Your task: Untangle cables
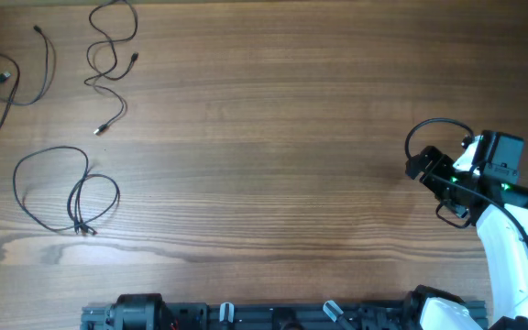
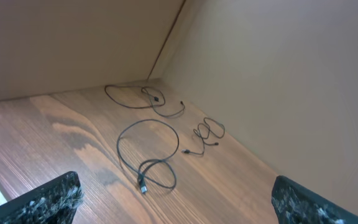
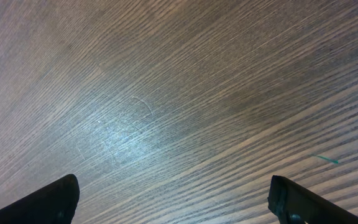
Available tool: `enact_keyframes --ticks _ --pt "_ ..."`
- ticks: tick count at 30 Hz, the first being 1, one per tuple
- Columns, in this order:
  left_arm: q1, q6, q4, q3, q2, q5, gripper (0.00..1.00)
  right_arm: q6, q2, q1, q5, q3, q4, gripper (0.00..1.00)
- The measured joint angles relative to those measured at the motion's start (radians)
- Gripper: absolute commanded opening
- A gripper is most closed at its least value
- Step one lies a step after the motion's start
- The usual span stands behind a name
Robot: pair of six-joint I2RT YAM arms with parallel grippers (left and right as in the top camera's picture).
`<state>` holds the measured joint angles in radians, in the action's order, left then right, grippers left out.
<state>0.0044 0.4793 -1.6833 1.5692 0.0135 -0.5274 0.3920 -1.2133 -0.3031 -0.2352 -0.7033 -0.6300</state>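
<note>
seeing three thin black cables on the wood table (image 1: 291,137), all in the far-left part of the overhead view and lying apart from one another. looped cable (image 1: 84,229) is the nearest of the three: one big open ring plus a smaller loop beside it, both plug ends together at the near side. squiggly cable (image 1: 100,130) sits farther back and a little right of it, snaking in s-bends with one plug at each end. far-left cable (image 1: 38,30) runs in long curves out to the left edge of frame. left wrist view has the same three: looped cable (image 2: 142,183) closest, squiggly cable (image 2: 207,132) to its right, far-left cable (image 2: 156,98) back by the corner where the tan walls (image 2: 278,74) meet. left gripper (image 2: 176,180) has its fingers (image 2: 48,199) spread wide at the bottom corners of its view, above the table, the looped cable ahead of them and apart from both. right gripper (image 3: 174,181) is also spread wide, over plain wood grain, with only the table in its view. right arm (image 1: 507,247) sits at the near-right of the table, well apart from all three cables.
</note>
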Motion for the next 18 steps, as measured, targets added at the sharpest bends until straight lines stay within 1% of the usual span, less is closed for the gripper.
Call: enact_keyframes --ticks 6,11,13,18 --pt "0.018 0.000 0.002 -0.001 0.000 0.001 1.00 0.000 0.000 0.000 0.000 0.000 0.000 1.00" --pt "0.018 0.012 0.064 -0.003 0.000 0.014 1.00 0.000 0.000 0.000 0.000 0.000 -0.001 1.00" --pt "0.018 0.043 0.102 -0.013 0.000 0.021 1.00 0.000 0.000 0.000 0.000 0.000 0.000 1.00" --pt "0.017 0.206 0.170 -0.112 0.000 0.043 1.00 0.000 0.000 0.000 0.000 0.000 0.002 1.00"
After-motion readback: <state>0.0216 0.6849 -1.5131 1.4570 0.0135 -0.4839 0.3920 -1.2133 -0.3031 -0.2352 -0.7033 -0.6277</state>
